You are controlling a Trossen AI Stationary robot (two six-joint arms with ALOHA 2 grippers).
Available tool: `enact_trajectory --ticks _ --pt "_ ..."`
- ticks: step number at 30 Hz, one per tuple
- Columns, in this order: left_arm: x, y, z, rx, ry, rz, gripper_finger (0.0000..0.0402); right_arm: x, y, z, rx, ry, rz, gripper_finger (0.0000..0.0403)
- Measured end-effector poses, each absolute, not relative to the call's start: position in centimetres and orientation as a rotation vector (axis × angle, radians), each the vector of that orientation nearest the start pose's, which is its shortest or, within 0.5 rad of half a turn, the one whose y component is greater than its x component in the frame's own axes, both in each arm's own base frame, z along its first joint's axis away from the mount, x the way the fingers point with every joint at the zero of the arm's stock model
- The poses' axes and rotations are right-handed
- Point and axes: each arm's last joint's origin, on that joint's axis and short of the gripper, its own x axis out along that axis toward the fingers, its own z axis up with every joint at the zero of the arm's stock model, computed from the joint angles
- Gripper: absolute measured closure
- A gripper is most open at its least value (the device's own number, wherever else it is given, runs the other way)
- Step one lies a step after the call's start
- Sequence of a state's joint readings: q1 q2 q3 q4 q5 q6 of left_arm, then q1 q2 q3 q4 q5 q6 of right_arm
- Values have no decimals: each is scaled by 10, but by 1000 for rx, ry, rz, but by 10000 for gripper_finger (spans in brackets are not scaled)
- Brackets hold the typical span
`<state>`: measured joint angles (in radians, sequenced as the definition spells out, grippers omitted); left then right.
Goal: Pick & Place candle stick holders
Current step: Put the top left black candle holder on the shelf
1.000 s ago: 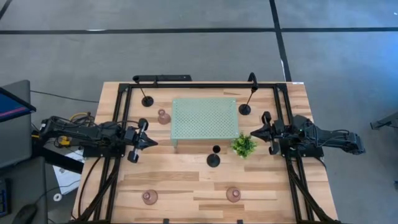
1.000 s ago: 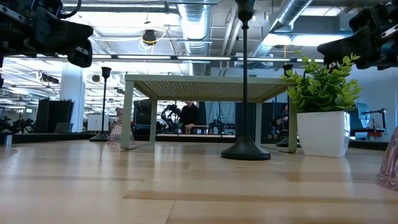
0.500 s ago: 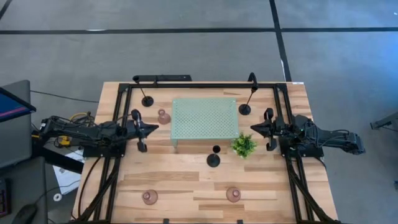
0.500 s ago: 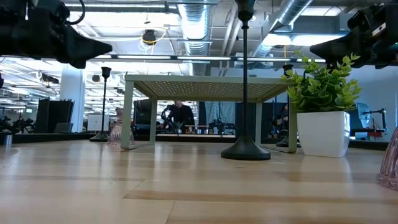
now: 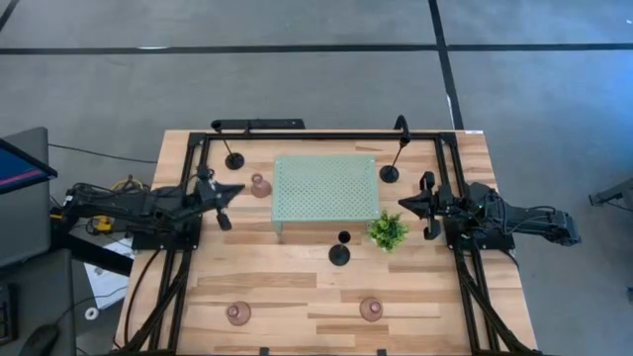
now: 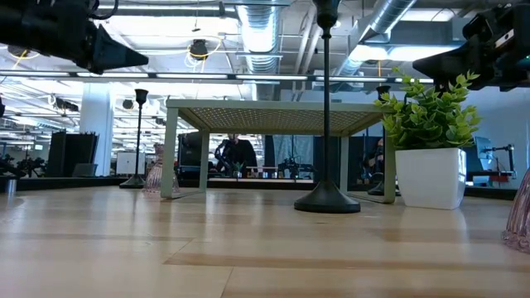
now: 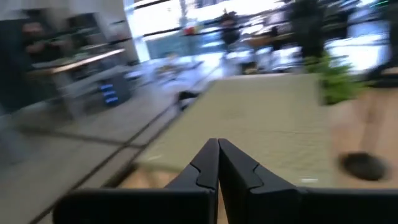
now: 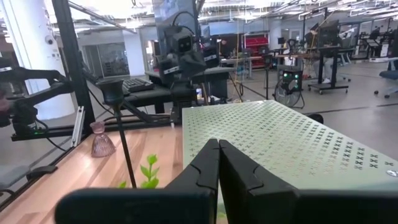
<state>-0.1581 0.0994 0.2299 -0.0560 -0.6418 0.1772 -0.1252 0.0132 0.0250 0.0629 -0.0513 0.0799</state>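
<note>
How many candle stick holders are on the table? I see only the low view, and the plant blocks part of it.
Observer: Six in the high view: three black stemmed holders and three pink glass holders.
Operator: Where is the left hand?
Observer: The left hand hovers just short of the pink holder by the tray, left of the green perforated tray.
Operator: Are the hands open?
Observer: Both wrist views show the fingers pressed together, holding nothing; the right hand is beside the plant.
</note>
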Motion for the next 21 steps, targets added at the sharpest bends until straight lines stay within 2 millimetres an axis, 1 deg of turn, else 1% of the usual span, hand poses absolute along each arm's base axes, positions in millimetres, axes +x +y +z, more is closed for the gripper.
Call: enact_trajectory --ticks 4,7,14,17,21 --pt "80 10 229 133 6 736 395 96 -11 177 73 -75 -71 403" --pt "78 12 228 132 29 839 396 96 -11 177 74 -75 -71 403" --pt "76 13 225 171 88 885 397 96 -11 177 100 -75 -70 403" --pt "74 14 229 167 84 886 398 96 -11 177 100 -75 -70 403" --pt "71 14 239 104 37 888 398 96 -11 177 100 -76 -70 403"
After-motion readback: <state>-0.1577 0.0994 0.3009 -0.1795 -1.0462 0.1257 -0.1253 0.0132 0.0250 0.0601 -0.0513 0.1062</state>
